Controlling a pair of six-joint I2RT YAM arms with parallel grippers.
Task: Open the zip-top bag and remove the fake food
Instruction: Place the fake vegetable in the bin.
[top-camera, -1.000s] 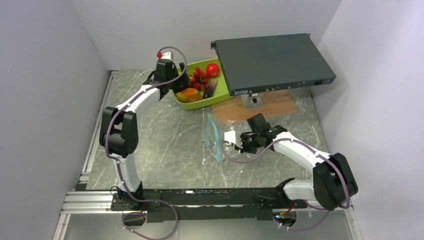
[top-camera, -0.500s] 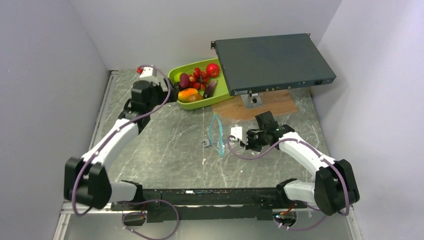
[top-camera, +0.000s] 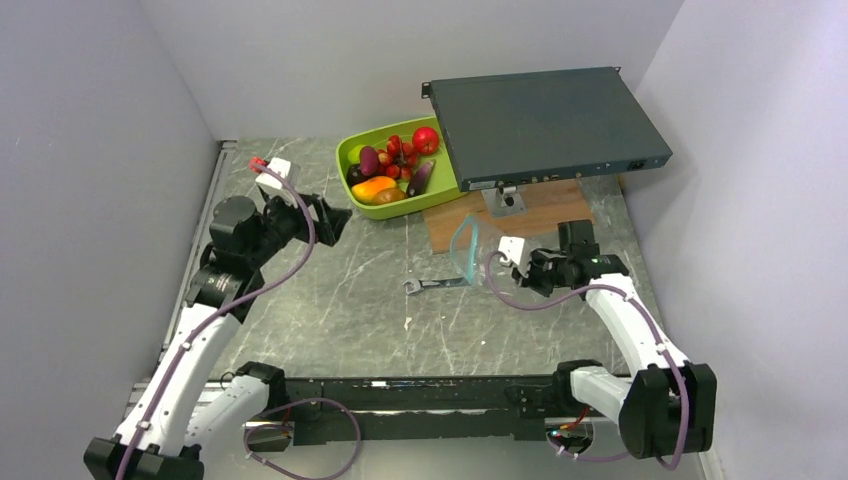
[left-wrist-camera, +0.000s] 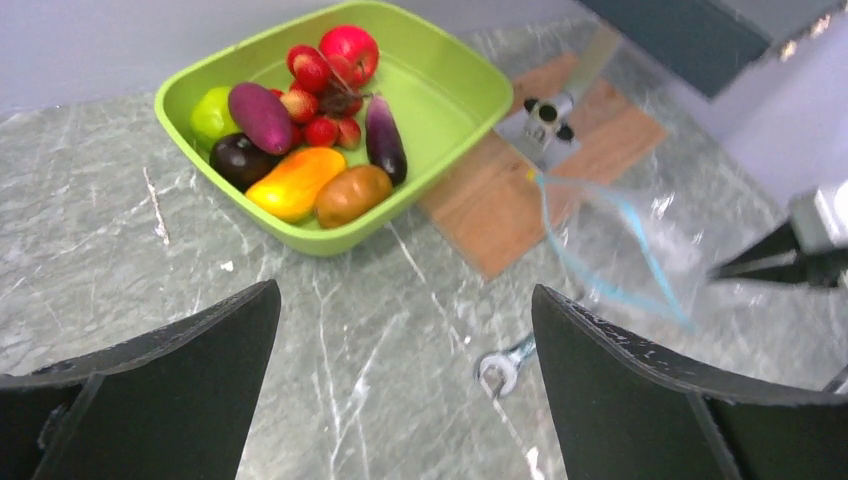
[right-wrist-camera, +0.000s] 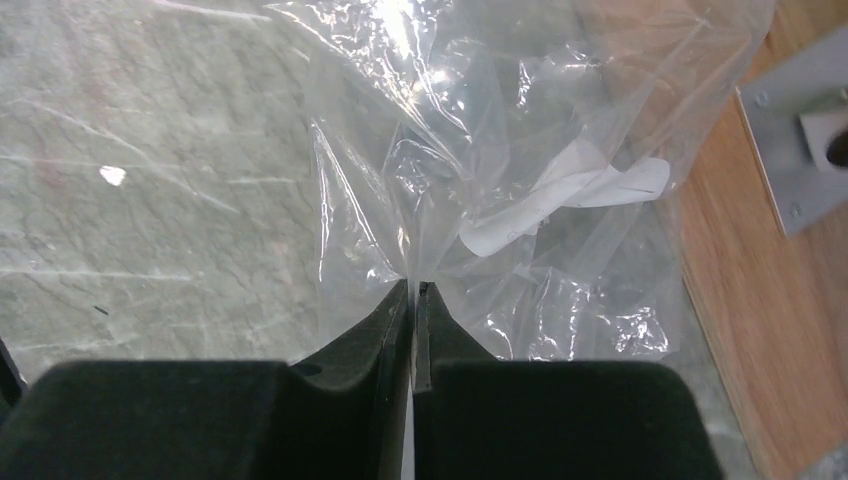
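The zip-top bag is clear with a blue strip. It hangs lifted above the table near the wooden board. My right gripper is shut on its plastic, and the right wrist view shows the fingertips pinching the crumpled film. The fake food lies in the lime-green tray: apple, grapes, pear, plum, mango, eggplant. It also shows in the left wrist view. My left gripper is open and empty, in the air to the near left of the tray.
A wrench lies on the marble table under the bag and shows in the left wrist view. A dark flat device stands on a mount over a wooden board at the back right. Walls close both sides.
My left arm has drawn back from the tray toward the near left. My right gripper has lifted the bag and carried it right, uncovering the wrench.
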